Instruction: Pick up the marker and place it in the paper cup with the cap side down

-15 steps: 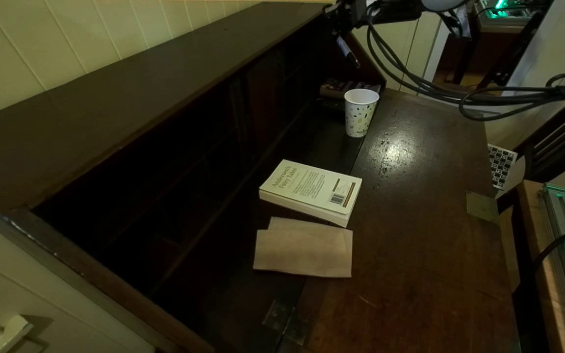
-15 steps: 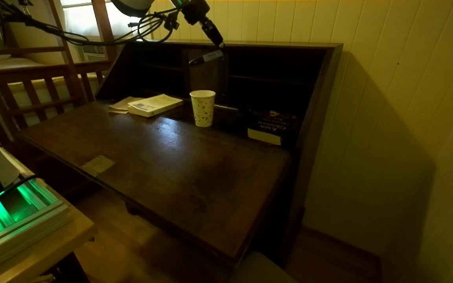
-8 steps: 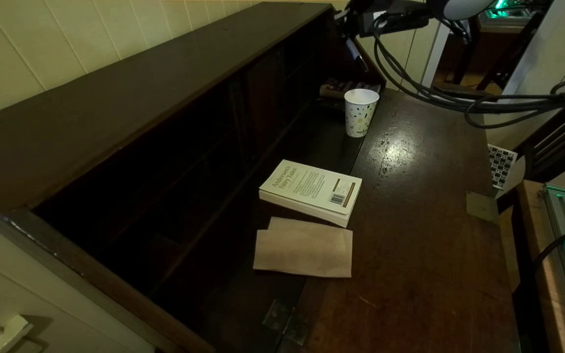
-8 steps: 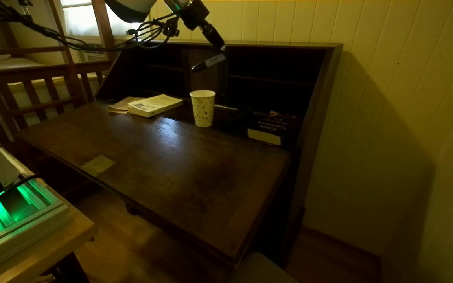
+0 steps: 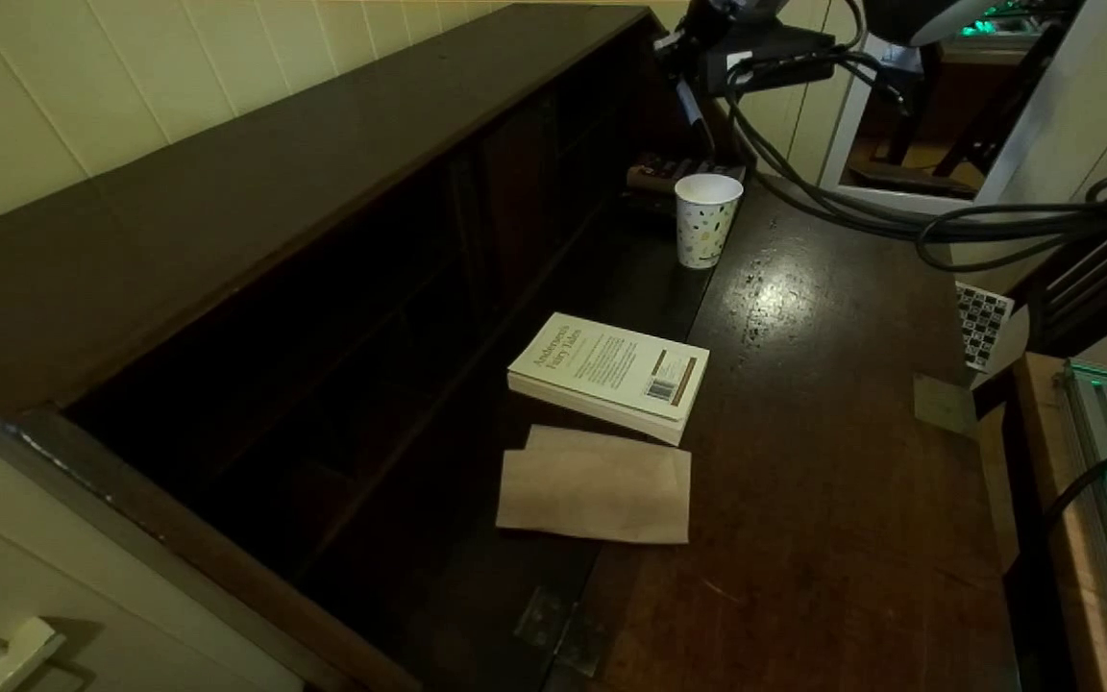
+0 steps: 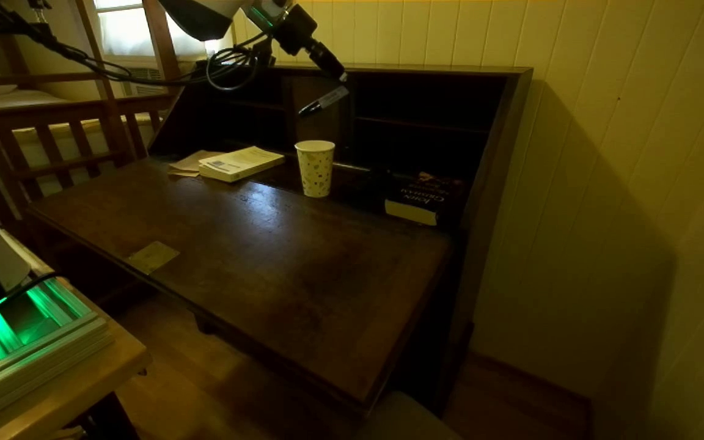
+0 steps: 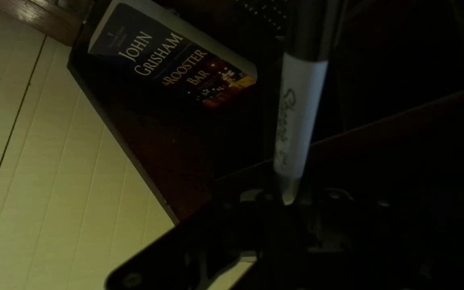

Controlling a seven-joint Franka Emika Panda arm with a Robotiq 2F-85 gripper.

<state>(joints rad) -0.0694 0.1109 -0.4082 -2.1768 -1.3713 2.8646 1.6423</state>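
My gripper [image 6: 344, 77] is shut on the tail end of the marker [image 6: 332, 98], a light grey barrel with a black cap. The marker hangs tilted, its cap end pointing down and away from the fingers. The gripper [image 5: 675, 79] and marker [image 5: 689, 102] also show at the top of an exterior view. In the wrist view the marker [image 7: 300, 114] sticks out from between the dark fingertips [image 7: 288, 198]. The white paper cup [image 6: 315, 172] with speckled print stands upright on the desk, below the marker; it also shows in an exterior view [image 5: 705, 227]. The marker is apart from the cup.
A dark John Grisham book [image 6: 414, 201] lies near the cup; the wrist view shows it too [image 7: 163, 56]. A white book [image 5: 611, 370] and brown paper [image 5: 597, 490] lie on the desk [image 5: 803, 500]. The dark shelf unit [image 6: 425, 104] rises behind the cup.
The gripper has come down slightly and turned, so the marker hangs a little lower and steeper. The arm and its cables have shifted. The cup and books have not moved.
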